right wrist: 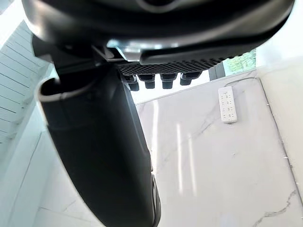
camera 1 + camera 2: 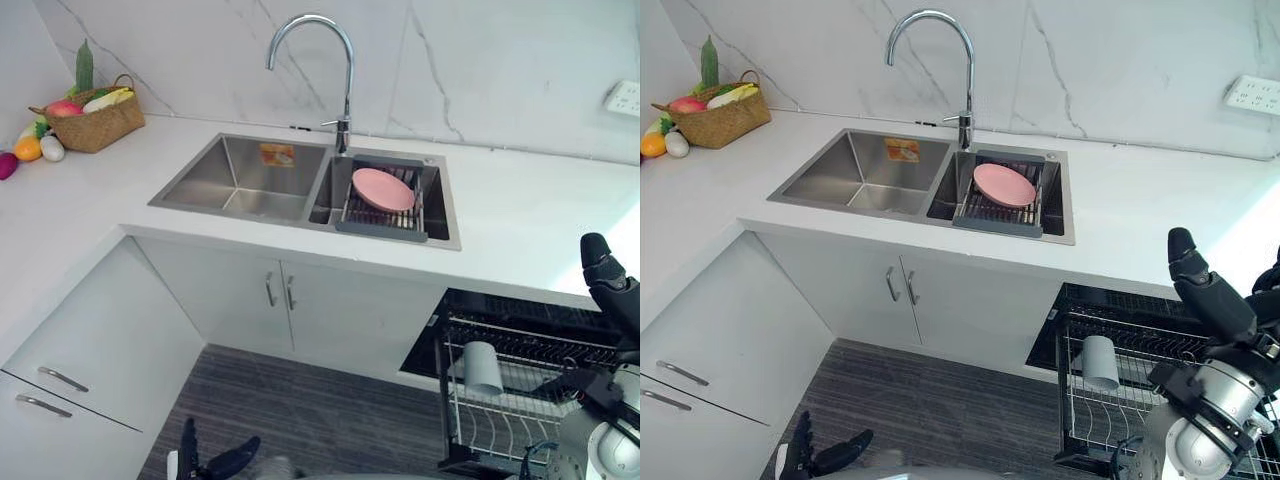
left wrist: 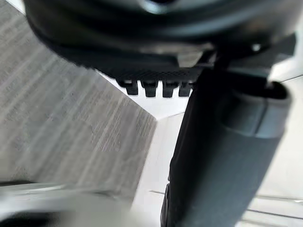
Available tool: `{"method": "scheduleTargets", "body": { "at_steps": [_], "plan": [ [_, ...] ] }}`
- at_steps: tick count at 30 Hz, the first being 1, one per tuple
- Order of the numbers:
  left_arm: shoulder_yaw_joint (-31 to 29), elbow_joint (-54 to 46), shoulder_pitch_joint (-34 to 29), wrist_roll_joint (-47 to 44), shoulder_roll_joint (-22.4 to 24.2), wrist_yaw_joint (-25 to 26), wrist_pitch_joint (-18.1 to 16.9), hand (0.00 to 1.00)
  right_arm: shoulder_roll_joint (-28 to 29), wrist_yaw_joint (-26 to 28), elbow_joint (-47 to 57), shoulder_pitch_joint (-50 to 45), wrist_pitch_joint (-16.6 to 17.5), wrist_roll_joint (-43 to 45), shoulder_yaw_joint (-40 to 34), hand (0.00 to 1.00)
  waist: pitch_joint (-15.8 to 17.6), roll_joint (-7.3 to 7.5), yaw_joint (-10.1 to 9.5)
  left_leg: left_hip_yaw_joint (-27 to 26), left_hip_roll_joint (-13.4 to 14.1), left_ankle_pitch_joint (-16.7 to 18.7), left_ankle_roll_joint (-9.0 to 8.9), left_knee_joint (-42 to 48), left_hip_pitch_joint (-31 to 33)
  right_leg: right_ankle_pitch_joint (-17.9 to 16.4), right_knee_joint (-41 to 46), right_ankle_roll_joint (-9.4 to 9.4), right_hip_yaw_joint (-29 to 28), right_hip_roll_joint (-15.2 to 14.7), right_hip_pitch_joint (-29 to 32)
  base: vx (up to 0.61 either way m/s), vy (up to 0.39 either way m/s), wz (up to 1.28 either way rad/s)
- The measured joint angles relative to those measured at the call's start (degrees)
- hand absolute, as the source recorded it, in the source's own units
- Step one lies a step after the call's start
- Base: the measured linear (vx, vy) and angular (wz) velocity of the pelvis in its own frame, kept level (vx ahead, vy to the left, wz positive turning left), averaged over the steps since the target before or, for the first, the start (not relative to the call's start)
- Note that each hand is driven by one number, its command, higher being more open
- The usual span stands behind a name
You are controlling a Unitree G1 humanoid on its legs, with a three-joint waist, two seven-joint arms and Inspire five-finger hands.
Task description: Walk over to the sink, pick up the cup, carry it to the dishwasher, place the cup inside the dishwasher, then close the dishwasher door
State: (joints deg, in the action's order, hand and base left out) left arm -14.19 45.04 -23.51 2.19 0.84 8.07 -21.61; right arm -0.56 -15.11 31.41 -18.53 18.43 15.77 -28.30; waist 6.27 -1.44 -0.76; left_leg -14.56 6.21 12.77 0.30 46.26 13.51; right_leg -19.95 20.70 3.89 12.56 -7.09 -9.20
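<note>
Right hand (image 2: pixel 1212 300), right edge of the head views: matt black, blocky segments, rounded tip. Below it, in the lower right corner, my right wrist (image 2: pixel 1210 425): a silver-grey rounded housing with a black bracket across its top.

Left hand (image 2: pixel 225 462), bottom edge left of centre: slim black fingers, a small white patch beside them.

Right wrist view: glossy black bulk along the top, a dotted strip beneath it, a row of ribbed black fingertips (image 1: pixel 150 84). Right thumb (image 1: pixel 99 156), left of centre, is thick and dark grey with a pale rim.

Left wrist view: my left thumb (image 3: pixel 222 161), right of centre, wears a lighter grey collar.
</note>
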Motion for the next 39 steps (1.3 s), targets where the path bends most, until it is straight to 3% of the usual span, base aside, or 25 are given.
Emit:
{"method": "scheduleTargets", "body": {
  "at_steps": [1,3,5,6,10,12,15,16,17,18,19,20,22,24,25,26,27,28,29,30,33,36,39],
  "plan": [
    [-0.5,0.4,0.1,-1.5,0.5,-0.5,0.3,1.0,0.0,-0.2,0.9,0.0,0.0,0.0,-0.1,1.0,0.4,-0.09,0.05,-0.3,0.7,0.0,-0.01,2.0,0.9,-1.0,-0.3,0.88,0.0,0.0,-0.3,-0.03,0.018,-0.02],
    [-2.2,1.3,-0.2,-4.9,1.5,-2.2,0.8,1.0,-0.1,-1.1,0.6,0.4,0.6,0.1,-1.2,1.0,0.8,-0.63,0.26,-0.6,1.8,1.3,-2.08,4.7,1.3,-1.7,-0.7,-0.22,-0.5,0.2,-2.0,-0.04,0.067,0.01],
    [-2.6,3.6,-0.1,-6.2,1.1,-3.5,0.5,1.0,-0.4,-1.1,-2.1,3.1,1.7,0.1,-2.3,1.0,0.8,-0.58,0.36,1.2,0.8,3.2,-2.39,-4.7,1.0,-1.7,-1.0,-0.2,-2.5,0.0,-2.2,0.0,0.105,-0.42],
    [-3.3,6.1,-0.4,-6.2,0.5,-3.6,0.3,1.0,-0.6,-1.1,-4.7,5.1,2.1,0.1,-2.3,1.0,0.9,-0.45,0.23,3.3,0.9,1.3,-2.26,-11.0,0.9,-1.9,-1.2,0.11,-4.2,-0.1,-2.1,0.06,0.193,-0.66],
    [-3.3,11.4,-1.4,-7.2,0.0,-3.5,0.8,1.0,-1.0,-1.2,-8.7,5.1,2.9,0.0,-0.1,1.0,-0.5,1.15,0.74,0.0,-2.3,3.2,0.55,-13.1,-1.2,-2.0,-5.1,0.32,-13.7,-1.0,-2.9,0.22,0.163,-0.43],
    [-3.2,11.5,-1.1,-6.7,-0.3,-3.3,1.4,1.0,-2.1,-1.2,-10.8,7.4,2.8,-0.3,3.0,1.0,-0.6,1.47,0.68,-2.4,-3.5,4.0,3.61,-13.4,-2.1,-0.5,-5.2,1.52,-16.8,-2.3,-2.3,0.24,0.144,-0.32],
    [-3.1,11.5,-0.3,-6.6,-0.8,-3.3,1.4,1.0,-2.2,-1.0,-12.8,8.5,2.0,-0.2,4.6,1.0,-1.3,1.73,0.41,-2.7,-4.8,4.0,4.3,-16.5,-4.4,2.3,-2.6,1.39,-17.1,-2.7,-1.5,0.21,0.071,-0.08],
    [-2.8,11.5,-0.1,-6.6,-1.1,-3.3,1.3,1.0,-2.3,-0.8,-13.4,9.1,1.4,-0.2,4.8,1.0,-1.2,1.82,0.35,-2.7,-5.3,3.9,4.45,-18.6,-6.4,3.4,3.4,2.84,-17.1,-2.7,0.9,0.15,0.021,-0.02],
    [-2.7,11.5,0.1,-6.6,-1.2,-3.4,1.3,1.0,-2.5,-0.7,-13.8,9.5,1.3,-0.2,5.2,1.0,-1.2,1.91,0.34,-2.9,-5.6,4.0,4.35,-20.2,-8.0,4.9,10.5,5.52,-17.3,-2.7,4.0,0.23,0.045,-0.22],
    [-1.9,11.4,0.1,-6.5,-1.7,-3.5,1.3,1.0,-2.9,0.1,-14.9,10.7,1.3,-0.3,6.8,1.0,-1.0,2.16,0.58,-3.9,-6.2,4.4,3.72,-23.1,-11.0,9.7,22.7,10.94,-17.9,-3.4,9.9,0.19,0.047,-0.29],
    [-1.4,11.3,0.1,-6.2,-2.2,-3.5,1.3,1.0,-2.9,0.7,-15.5,11.3,1.3,-0.3,7.6,1.0,-1.0,2.17,0.72,-4.4,-6.5,4.3,3.72,-24.4,-12.5,12.1,27.3,10.28,-17.7,-3.9,12.2,0.21,0.048,-0.4],
    [-0.5,11.2,0.2,-5.3,-2.7,-3.5,1.3,1.0,-3.0,1.7,-16.4,11.8,1.2,-0.3,8.8,1.0,-0.6,2.72,0.8,-5.4,-6.8,4.2,3.59,-26.2,-14.5,13.0,33.3,8.1,-16.9,-4.7,15.5,0.12,0.015,-0.39],
    [1.1,10.6,0.3,-3.9,-4.2,-3.4,1.5,1.0,-3.7,4.9,-17.9,12.0,0.1,0.6,11.7,1.0,-0.5,2.78,1.01,-6.6,-6.9,3.4,3.95,-29.1,-17.6,11.9,36.7,4.12,-12.2,-6.2,20.7,0.17,-0.005,-0.3],
    [1.2,8.6,2.5,0.3,-4.9,-1.8,2.9,1.0,-4.8,12.6,-19.8,12.5,-1.3,7.8,14.9,1.0,-0.2,2.6,1.82,-6.3,-5.5,3.3,3.59,-29.7,-19.0,9.5,28.9,0.34,-5.8,-7.1,24.9,0.25,-0.064,-0.01],
    [1.3,8.4,3.6,1.5,-5.1,-1.5,3.3,1.0,-5.1,14.0,-20.7,12.8,-1.4,8.8,15.9,1.0,-0.1,2.48,1.83,-6.1,-4.8,3.3,3.16,-29.5,-19.0,9.2,25.4,-0.23,-4.4,-7.0,25.4,0.23,-0.131,0.08],
    [2.6,7.9,5.3,3.5,-6.0,-0.9,4.0,1.0,-5.5,16.1,-22.6,13.4,-1.4,9.5,17.6,1.0,0.1,2.49,1.82,-5.4,-3.7,3.6,2.06,-28.9,-19.2,9.9,16.3,-0.79,-2.7,-6.6,25.2,0.21,-0.179,0.14],
    [4.3,6.5,5.8,4.5,-7.5,-0.7,4.4,1.0,-5.7,17.3,-23.7,14.1,-1.4,9.3,19.6,1.0,-0.2,3.52,1.74,-4.5,-3.5,4.3,0.67,-27.8,-19.3,16.0,5.9,-2.68,-2.7,-5.8,24.0,0.21,-0.2,0.15],
    [5.0,6.2,6.2,4.6,-8.2,-0.7,4.4,1.0,-5.7,17.6,-23.7,14.3,-1.2,9.2,20.6,1.0,-0.1,4.65,1.75,-3.6,-4.1,4.8,-0.08,-27.5,-19.9,21.2,2.1,-2.65,-3.3,-5.9,23.5,0.23,-0.252,0.11],
    [5.4,6.7,6.9,4.6,-8.2,-0.7,4.6,1.0,-6.0,17.7,-23.8,14.4,-1.1,9.0,21.0,1.0,0.1,4.6,1.82,-2.6,-4.1,5.2,-0.51,-27.4,-20.5,20.4,2.3,-0.44,-3.8,-5.8,22.7,0.22,-0.279,0.06],
    [6.6,6.4,8.6,4.5,-7.2,-0.5,5.3,1.0,-7.3,18.8,-24.3,15.6,-1.2,8.8,22.4,1.0,0.5,3.17,1.49,1.5,-1.5,5.3,-1.01,-28.3,-21.4,20.3,-0.8,0.1,-3.3,-2.9,19.9,0.2,-0.276,0.0],
    [8.1,6.4,9.9,5.8,-7.6,-0.5,5.1,1.0,-10.1,20.5,-24.3,16.7,-1.5,8.8,20.4,1.0,1.0,2.24,1.81,4.8,1.0,4.2,-3.37,-32.6,-23.0,22.5,-9.2,0.06,-0.3,0.7,15.1,0.14,-0.218,0.16],
    [9.0,6.4,10.2,7.4,-7.8,0.3,4.3,1.0,-13.1,21.7,-24.2,17.1,-1.9,7.6,18.2,1.0,1.0,2.08,1.62,5.9,1.9,3.0,-3.96,-34.9,-23.6,26.1,-17.3,-0.17,1.5,2.3,11.0,0.07,-0.07,0.27],
    [9.6,6.6,9.9,8.7,-7.8,0.8,3.7,1.0,-16.1,23.5,-24.1,18.0,-2.9,0.4,17.8,1.0,1.0,1.85,1.35,6.1,1.6,1.6,-4.05,-37.0,-23.5,29.5,-24.1,-0.28,2.2,2.7,8.6,0.02,-0.023,0.1]
  ]
}}
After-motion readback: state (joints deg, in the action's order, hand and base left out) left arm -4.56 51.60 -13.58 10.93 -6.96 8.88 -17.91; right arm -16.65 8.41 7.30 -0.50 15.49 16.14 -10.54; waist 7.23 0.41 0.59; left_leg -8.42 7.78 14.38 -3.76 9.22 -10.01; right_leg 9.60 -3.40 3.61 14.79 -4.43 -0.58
